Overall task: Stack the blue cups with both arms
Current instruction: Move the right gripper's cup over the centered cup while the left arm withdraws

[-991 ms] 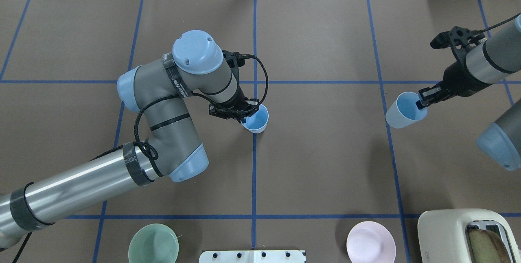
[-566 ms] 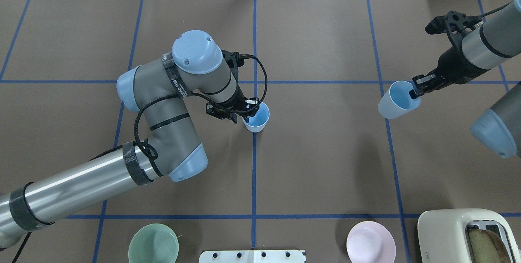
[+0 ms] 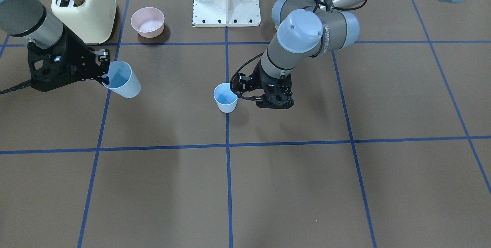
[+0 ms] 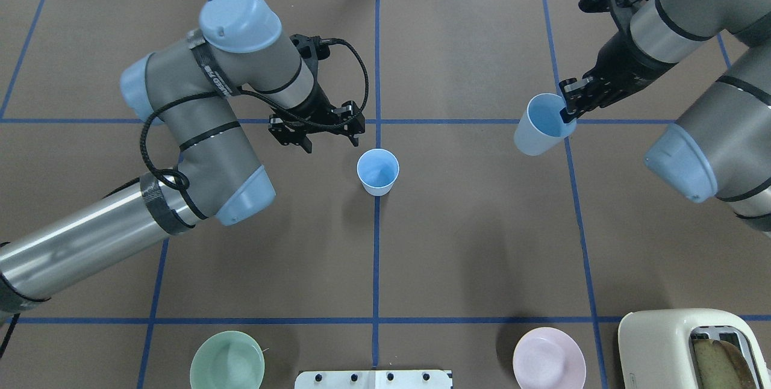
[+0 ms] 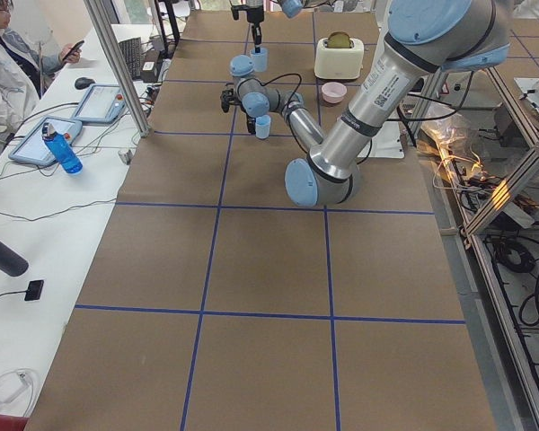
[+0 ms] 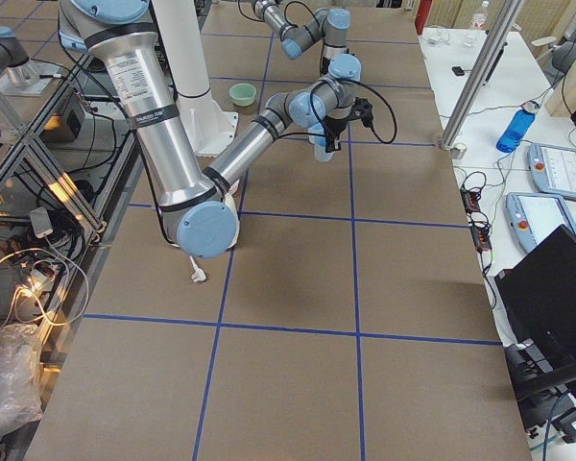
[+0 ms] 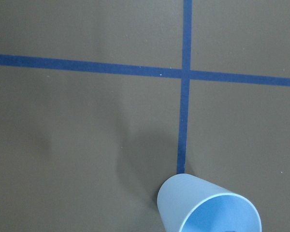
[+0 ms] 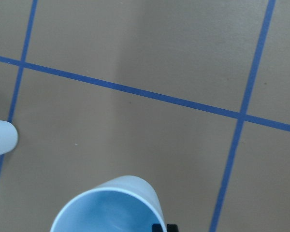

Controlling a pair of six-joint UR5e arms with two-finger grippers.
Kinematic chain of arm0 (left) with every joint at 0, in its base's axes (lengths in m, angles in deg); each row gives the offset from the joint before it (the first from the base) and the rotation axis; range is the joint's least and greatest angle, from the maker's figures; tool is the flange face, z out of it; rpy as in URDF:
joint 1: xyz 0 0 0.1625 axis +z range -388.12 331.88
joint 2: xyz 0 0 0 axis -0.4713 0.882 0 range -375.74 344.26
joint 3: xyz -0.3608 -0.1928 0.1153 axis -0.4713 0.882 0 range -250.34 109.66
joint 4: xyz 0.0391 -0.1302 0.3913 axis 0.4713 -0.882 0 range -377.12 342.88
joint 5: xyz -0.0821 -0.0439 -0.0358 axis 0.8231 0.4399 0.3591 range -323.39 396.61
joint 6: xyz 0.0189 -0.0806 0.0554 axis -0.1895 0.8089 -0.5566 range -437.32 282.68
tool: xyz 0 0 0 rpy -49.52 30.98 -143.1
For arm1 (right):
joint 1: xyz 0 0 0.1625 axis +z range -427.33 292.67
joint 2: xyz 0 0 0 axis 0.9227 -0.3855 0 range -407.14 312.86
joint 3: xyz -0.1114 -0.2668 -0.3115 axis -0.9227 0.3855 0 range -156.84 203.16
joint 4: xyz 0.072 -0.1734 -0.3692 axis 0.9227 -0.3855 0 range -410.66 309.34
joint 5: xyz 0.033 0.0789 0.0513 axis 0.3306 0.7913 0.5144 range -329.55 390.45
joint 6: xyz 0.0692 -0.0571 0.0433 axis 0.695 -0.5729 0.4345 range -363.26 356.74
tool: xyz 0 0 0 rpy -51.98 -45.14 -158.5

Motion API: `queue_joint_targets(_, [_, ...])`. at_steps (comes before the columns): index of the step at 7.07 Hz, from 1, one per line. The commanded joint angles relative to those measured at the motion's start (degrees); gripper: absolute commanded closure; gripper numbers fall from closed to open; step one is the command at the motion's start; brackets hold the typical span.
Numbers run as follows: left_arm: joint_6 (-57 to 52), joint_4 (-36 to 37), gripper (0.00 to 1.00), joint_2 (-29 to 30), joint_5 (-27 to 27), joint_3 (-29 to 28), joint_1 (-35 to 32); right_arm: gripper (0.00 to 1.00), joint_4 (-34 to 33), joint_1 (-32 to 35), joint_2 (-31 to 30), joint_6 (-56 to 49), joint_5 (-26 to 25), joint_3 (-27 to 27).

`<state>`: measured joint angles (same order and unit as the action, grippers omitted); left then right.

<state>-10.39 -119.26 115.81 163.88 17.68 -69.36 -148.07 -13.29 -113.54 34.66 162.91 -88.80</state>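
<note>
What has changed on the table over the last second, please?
The left gripper let go of the centre cup and drew back, open, toward the far left. The right gripper, shut on the rim of the other cup, carried it toward the centre and the far side. The centre cup, green bowl, pink bowl and toaster stayed put.

Table: brown covering, blue tape grid. White side bench alongside; aluminium frame post at its edge.
</note>
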Motion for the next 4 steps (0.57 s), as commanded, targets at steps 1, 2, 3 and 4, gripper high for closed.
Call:
queue_joint_targets(1, [-11.32, 3.85, 0.06, -5.23, 3.23, 3.73, -5.76, 1.00, -0.68, -5.76, 5.90, 7.30, -3.24, 1.21])
queue_joint_targets(2, [-15.38, 4.31, 0.05, -7.42, 3.68, 4.43, -7.26, 1.00, -0.77, -7.53, 9.15, 10.65, -4.83, 3.30])
queue_joint_targets(3, [-18.64, 4.32, 0.04, -9.09, 3.77, 4.61, -8.84, 1.00, -0.77, -9.46, 11.70, 14.16, -6.59, 4.98])
queue_joint_targets(4, [-22.51, 4.23, 0.04, -11.02, 3.77, 4.53, -10.08, 1.00, -0.68, -11.48, 14.78, 17.07, -8.43, 7.26])
